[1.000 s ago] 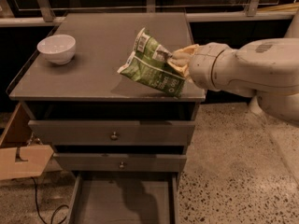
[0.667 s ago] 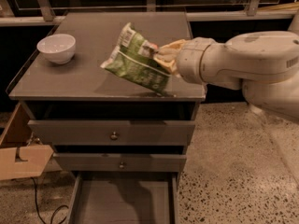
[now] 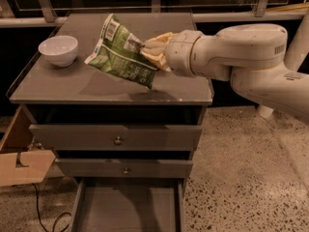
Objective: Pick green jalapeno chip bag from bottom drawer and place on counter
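Note:
The green jalapeno chip bag (image 3: 121, 53) hangs tilted in the air above the middle of the counter (image 3: 58, 83), casting a shadow on it. My gripper (image 3: 150, 52) reaches in from the right and is shut on the bag's right end. Below, the bottom drawer (image 3: 126, 209) is pulled out and its plain floor shows nothing in it.
A white bowl (image 3: 58, 50) stands on the counter's left side. Two upper drawers with round knobs (image 3: 118, 140) are closed. Cardboard pieces (image 3: 21, 166) and a cable lie on the speckled floor at the left. A window ledge runs behind the cabinet.
The arm has carried the bag leftward and a little higher, from the counter's right edge toward its middle. The bowl and drawers have not moved.

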Controlling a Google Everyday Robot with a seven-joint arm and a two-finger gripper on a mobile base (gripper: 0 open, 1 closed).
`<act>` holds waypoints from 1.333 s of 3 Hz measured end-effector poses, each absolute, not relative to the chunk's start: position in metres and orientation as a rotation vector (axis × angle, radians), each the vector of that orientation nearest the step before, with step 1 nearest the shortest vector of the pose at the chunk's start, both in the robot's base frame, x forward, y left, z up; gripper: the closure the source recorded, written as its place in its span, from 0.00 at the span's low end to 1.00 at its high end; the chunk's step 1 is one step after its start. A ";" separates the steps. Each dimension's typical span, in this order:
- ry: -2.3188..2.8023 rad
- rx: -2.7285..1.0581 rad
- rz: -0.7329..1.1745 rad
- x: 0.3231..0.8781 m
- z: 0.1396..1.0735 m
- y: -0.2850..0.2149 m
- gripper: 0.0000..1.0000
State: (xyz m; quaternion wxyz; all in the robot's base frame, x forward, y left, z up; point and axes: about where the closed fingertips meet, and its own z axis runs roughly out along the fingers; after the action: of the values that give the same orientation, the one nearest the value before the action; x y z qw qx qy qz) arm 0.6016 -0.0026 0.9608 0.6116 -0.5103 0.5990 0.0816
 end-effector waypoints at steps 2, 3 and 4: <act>1.345 -1.186 0.244 0.611 0.963 0.014 1.00; 1.296 -1.246 0.272 0.625 0.994 0.023 1.00; 1.290 -1.349 0.226 0.652 1.037 -0.001 1.00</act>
State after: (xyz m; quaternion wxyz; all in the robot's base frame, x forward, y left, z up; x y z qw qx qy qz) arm 0.6521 -0.0008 1.0368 0.5896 -0.5795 0.5543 0.0969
